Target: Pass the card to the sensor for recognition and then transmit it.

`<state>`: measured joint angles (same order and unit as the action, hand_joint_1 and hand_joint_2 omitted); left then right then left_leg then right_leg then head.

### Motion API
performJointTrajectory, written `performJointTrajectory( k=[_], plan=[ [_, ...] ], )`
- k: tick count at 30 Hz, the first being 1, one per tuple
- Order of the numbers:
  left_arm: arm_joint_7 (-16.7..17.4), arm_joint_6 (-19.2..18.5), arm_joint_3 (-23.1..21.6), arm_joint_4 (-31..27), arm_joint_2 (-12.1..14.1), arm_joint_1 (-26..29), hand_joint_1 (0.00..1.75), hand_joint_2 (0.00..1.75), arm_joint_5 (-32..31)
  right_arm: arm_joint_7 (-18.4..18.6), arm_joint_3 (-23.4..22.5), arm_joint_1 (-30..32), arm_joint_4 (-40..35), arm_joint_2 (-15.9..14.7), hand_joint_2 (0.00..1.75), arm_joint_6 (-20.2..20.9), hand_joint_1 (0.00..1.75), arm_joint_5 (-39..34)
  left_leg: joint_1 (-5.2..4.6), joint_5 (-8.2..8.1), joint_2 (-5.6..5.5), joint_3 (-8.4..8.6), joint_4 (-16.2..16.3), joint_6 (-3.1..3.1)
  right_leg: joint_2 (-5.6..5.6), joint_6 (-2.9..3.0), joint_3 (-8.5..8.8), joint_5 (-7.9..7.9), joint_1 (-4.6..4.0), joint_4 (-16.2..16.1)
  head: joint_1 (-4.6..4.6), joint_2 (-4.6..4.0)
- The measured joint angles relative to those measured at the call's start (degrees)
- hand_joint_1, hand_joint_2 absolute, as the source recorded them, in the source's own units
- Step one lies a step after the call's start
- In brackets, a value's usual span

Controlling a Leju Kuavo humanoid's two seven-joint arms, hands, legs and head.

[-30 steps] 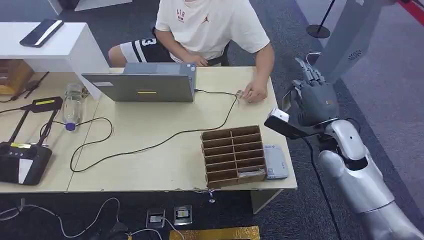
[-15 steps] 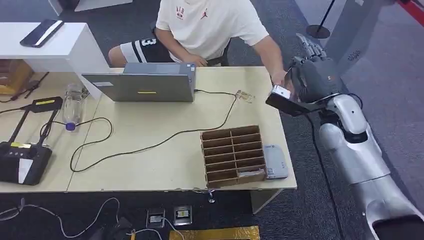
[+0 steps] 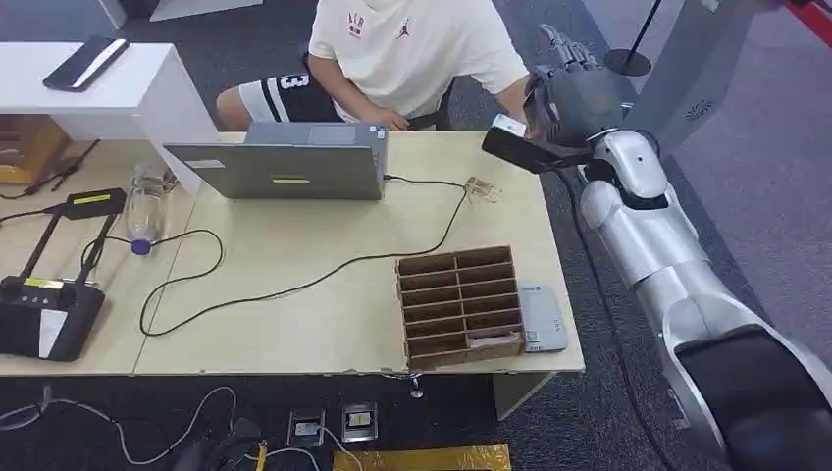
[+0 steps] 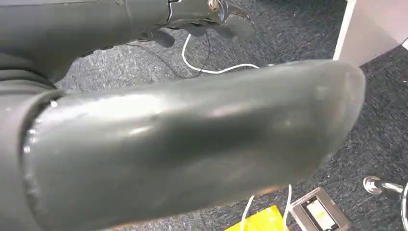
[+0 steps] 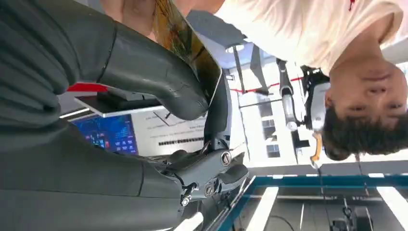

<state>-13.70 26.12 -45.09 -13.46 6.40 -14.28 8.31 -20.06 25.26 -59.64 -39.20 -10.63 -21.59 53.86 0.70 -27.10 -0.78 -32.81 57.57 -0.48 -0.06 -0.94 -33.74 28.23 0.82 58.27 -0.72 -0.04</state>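
Desk (image 3: 294,255) unchanged, right hand (image 3: 574,98) raised card (image 5: 192,53) higher

Legible marks: numeral "3" on the person's black shorts (image 3: 286,82); red print on the white T-shirt (image 3: 412,49), possibly "AIR".

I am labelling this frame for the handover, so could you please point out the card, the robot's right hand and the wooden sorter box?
card (image 5: 190,45), right wrist view, on its glossy face above the thumb.
right hand (image 3: 574,93), head view, on the back of the hand.
wooden sorter box (image 3: 458,306), head view, on a middle divider.
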Motion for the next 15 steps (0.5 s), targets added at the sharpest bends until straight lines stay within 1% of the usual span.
performJointTrajectory(
  k=[5, 6, 7, 15],
  plan=[
    [0.0, -0.07, 0.0, 0.0, 0.04, 0.28, 0.0, 0.0, 0.09, -0.26, 0.9, -0.63, 3.99, 1.23, 1.75, -0.18, 1.75, -0.26, -0.01, 0.0, 0.01, 0.02, 0.0, 0.0, 0.03, 0.0, 0.0, 0.0, 0.01, -0.01, 0.0, 0.0],
    [0.0, -0.07, 0.0, 0.0, 0.07, 0.32, 0.0, 0.0, 0.11, -0.28, 1.01, -0.64, 4.6, 1.41, 1.75, -0.24, 0.24, -0.35, -0.01, 0.0, 0.01, 0.02, 0.01, 0.0, 0.03, 0.0, 0.0, 0.0, 0.01, -0.01, 0.0, 0.0],
    [0.0, -0.07, 0.0, 0.0, 0.07, 0.37, 0.0, 0.0, 0.13, -0.28, 1.12, -0.65, 4.97, 1.54, 1.75, -0.31, 0.0, -0.44, -0.01, 0.0, 0.01, 0.02, 0.01, 0.0, 0.03, -0.01, 0.0, -0.01, 0.01, -0.01, 0.0, 0.0],
    [0.0, 0.04, 0.0, 0.0, 0.04, 0.52, 0.0, 0.0, 0.33, -0.96, 1.49, -0.61, 8.03, 2.39, 1.75, -3.85, 0.0, -2.51, 0.0, 0.0, 0.01, 0.02, 0.01, 0.0, 0.05, 0.0, -0.01, 0.0, 0.0, -0.01, 0.0, 0.0]
  ],
)
